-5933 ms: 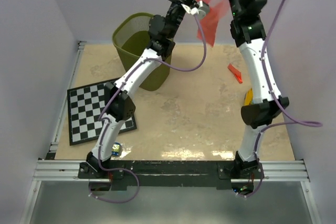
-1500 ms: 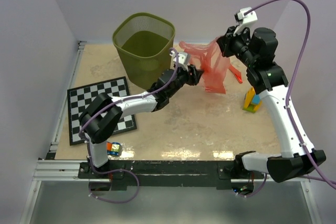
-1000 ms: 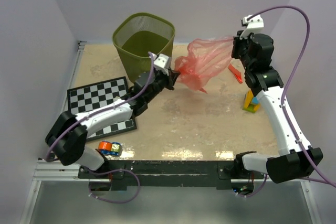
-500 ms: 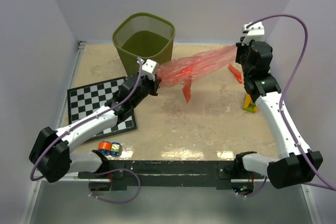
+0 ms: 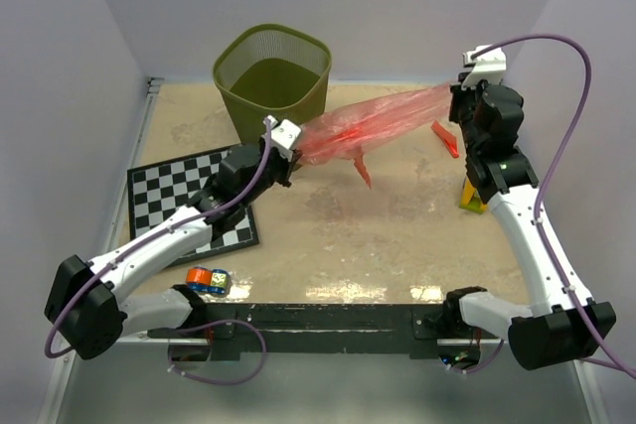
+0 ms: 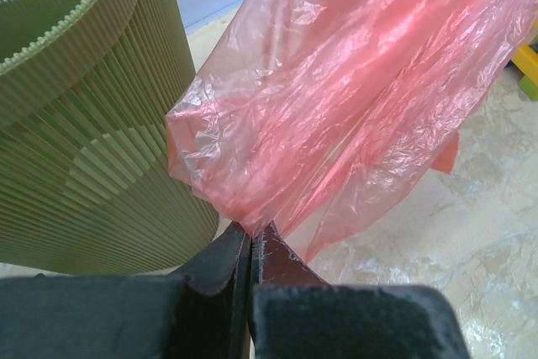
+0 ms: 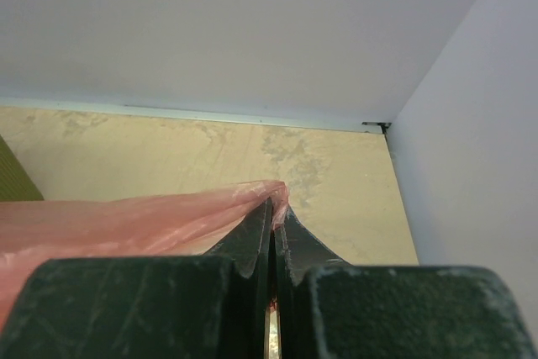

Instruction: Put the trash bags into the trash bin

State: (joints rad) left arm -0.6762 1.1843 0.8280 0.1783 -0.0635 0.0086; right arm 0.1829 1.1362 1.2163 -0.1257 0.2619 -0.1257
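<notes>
Film stretches between my two grippers, off the tabletop. My left gripper (image 6: 250, 240) is clamped on one end of the red trash bag (image 5: 368, 123), just beside the trash bin (image 5: 273, 76); my right gripper (image 7: 273, 212) pinches the opposite end near the far right corner.

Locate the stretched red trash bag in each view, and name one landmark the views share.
Top external: trash bag spans centre to upper right.
Left wrist: trash bag fills upper right, pinched in jaws.
Right wrist: trash bag lower left, reaching jaws.
Shared landmark: trash bin.
</notes>
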